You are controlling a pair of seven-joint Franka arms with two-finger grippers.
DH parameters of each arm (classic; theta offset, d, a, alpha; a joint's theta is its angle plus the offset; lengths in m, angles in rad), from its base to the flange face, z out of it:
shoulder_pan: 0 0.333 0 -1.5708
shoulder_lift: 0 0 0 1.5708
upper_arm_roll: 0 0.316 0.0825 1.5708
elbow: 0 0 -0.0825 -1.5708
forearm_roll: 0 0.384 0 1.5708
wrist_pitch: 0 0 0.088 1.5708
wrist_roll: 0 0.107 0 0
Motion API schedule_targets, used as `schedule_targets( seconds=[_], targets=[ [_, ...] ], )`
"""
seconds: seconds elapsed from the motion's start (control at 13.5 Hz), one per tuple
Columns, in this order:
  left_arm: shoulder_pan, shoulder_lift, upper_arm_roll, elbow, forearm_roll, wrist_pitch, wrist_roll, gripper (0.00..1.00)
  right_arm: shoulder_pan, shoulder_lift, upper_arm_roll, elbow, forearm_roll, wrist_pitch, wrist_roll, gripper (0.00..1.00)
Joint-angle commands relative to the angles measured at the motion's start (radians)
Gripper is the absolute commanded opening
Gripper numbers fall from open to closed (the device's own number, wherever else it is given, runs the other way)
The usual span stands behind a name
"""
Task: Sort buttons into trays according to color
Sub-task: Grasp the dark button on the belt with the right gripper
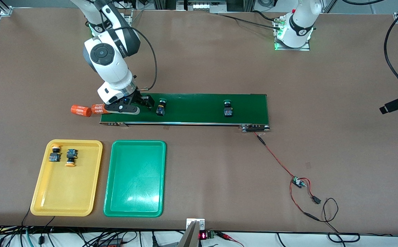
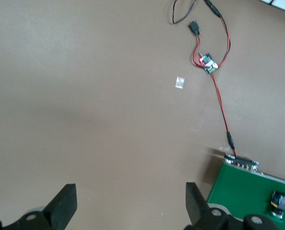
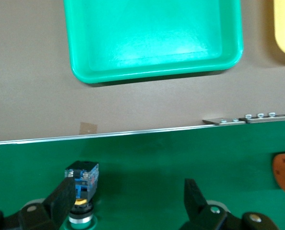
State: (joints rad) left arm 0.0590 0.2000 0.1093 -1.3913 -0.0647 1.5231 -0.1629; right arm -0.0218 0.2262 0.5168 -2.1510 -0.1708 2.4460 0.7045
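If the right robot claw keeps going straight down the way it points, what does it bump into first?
Probably the green belt. The open right gripper points down at it, with a green button beside one finger; depth is hard to judge.

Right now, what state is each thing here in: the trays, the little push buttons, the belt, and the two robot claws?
Yellow plastic tray: holds both yellow-capped buttons, lying on their sides.
Green plastic tray: holds nothing.
Two green-capped buttons: on the dark-green conveyor belt, unsorted.
Right gripper: open, low over the belt beside a green-capped button.
Left gripper: open, holds nothing, waiting above the table.
Orange cylinders: lying at the belt's end.
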Motion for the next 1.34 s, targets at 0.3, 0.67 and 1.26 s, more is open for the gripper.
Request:
schedule_targets(
  seconds=[0.3, 0.67, 1.26],
  targets=[
    [-0.034, 0.012, 0.001, 0.037, -0.032, -0.046, 0.019, 1.00, 0.006, 0.056, 0.003, 0.019, -0.021, 0.027, 0.026, 1.00],
    [0.066, -0.004, -0.083, 0.035, -0.053, -0.037, 0.020, 1.00, 0.006, 0.074, 0.002, 0.019, -0.021, 0.068, 0.026, 1.00],
    [0.074, -0.021, -0.106, 0.034, -0.009, 0.005, 0.019, 1.00, 0.005, 0.130, -0.001, 0.017, -0.062, 0.070, 0.015, 1.00]
  ],
)
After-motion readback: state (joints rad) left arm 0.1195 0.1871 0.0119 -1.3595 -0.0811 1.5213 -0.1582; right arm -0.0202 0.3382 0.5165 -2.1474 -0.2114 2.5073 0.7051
